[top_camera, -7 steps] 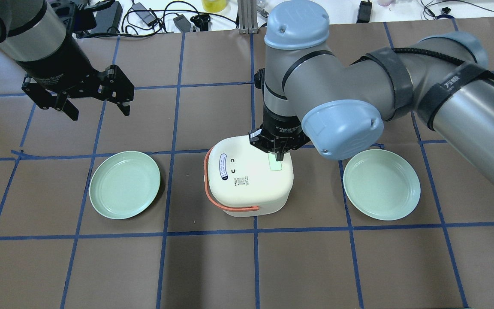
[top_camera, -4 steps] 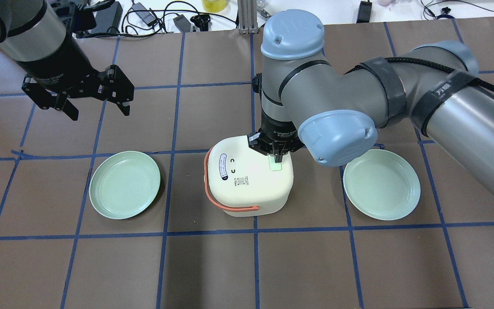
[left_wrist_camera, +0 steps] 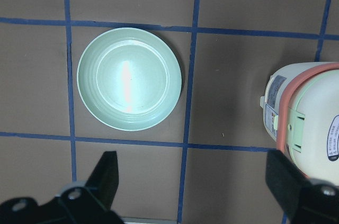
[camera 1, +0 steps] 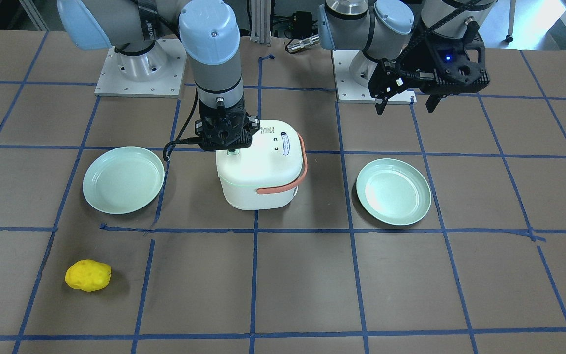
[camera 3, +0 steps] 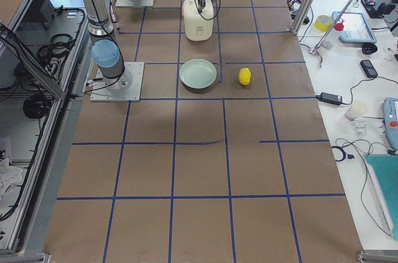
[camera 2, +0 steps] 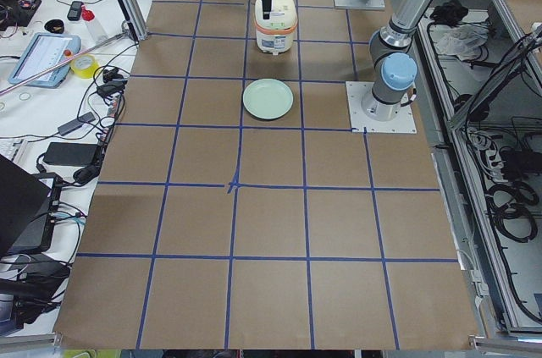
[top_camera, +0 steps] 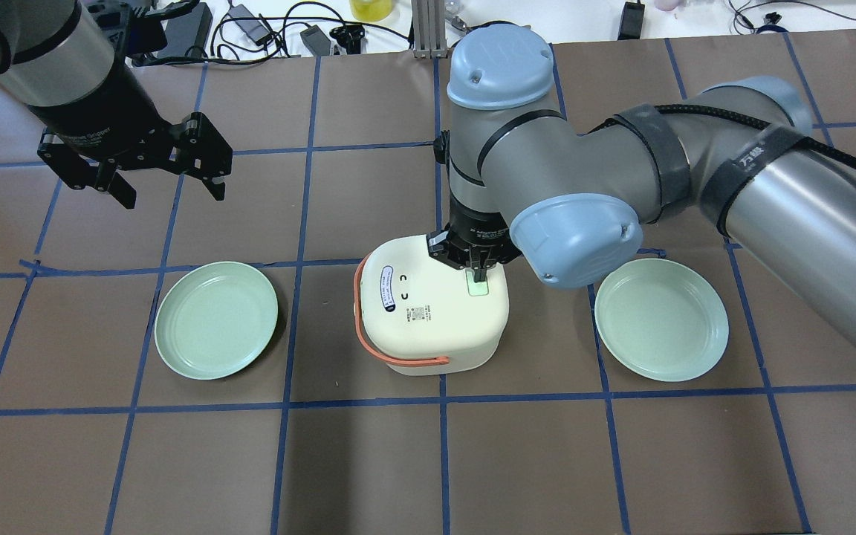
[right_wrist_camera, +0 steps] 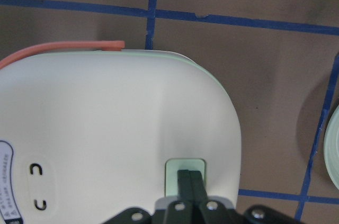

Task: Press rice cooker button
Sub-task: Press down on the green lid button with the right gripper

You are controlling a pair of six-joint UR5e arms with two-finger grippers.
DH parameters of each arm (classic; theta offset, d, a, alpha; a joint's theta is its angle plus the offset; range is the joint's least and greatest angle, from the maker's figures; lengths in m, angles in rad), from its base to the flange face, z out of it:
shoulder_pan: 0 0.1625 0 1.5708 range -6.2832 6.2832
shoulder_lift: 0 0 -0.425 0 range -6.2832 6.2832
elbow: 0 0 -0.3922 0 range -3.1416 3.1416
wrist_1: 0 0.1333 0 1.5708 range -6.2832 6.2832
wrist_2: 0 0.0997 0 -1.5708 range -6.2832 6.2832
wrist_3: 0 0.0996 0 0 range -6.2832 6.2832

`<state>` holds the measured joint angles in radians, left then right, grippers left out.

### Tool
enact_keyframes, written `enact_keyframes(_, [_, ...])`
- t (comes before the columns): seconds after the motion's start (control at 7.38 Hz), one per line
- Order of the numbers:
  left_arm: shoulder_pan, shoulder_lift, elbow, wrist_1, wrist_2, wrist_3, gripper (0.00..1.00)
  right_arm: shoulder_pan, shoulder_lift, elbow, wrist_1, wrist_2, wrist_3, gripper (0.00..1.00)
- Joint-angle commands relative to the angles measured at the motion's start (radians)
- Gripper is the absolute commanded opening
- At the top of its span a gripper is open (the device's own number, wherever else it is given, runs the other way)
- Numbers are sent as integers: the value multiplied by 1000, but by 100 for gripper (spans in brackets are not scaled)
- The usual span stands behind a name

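Green rectangular button (right_wrist_camera: pixel 171 176) under right gripper (right_wrist_camera: pixel 190 173) on rounded cream rice cooker (top_camera: pixel 428 319).

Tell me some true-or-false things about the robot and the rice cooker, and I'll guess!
1. The right end effector, shut, has its tips at the rice cooker's green button. True.
2. The left end effector holds a plate. False: it is open and empty, above the table.
3. Three plates are out. False: only two, the left plate and the right plate.
4. A yellow lump lies on the table. True.
5. The handle is blue. False: it is orange.
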<state>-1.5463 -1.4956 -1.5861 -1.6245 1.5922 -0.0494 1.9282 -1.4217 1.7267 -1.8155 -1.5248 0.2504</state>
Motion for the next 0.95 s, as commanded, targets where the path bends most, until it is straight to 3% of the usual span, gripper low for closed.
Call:
enact_keyframes(0.0, [0,0,0,0,0,0,100,0,1,-1,-8,2,-3,4])
enact_keyframes(0.68, [0,0,0,0,0,0,100,0,4,4,-11,2,-5,4])
enact_keyframes(0.81, [0,0,0,0,0,-1,100,0,4,4,-11,2,-3,8])
